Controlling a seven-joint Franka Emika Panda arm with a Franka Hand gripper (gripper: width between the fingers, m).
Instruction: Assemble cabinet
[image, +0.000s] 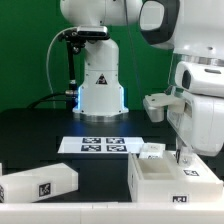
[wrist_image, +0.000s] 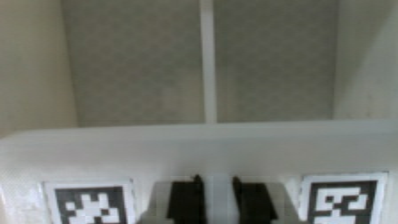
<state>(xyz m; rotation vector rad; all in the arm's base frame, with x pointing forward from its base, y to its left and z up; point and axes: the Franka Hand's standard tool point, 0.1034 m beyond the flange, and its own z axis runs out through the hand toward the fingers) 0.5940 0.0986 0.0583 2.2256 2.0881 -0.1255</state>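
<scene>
Over the cabinet (image: 158, 186), the shut pincer (image: 184, 157) points down.

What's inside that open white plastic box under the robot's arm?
Nothing loose shows inside the open white plastic box: only bare inner walls and a thin pale ridge running down the middle. Its near rim hides the strip of floor just behind it.

Matt white plastic cabinet (image: 160, 186), matt black table (image: 40, 135), glossy white arm (image: 100, 14)

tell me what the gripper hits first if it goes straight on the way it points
Most likely the tagged rim of the cabinet piece, right ahead of the shut gripper; whether they already touch is unclear.
</scene>
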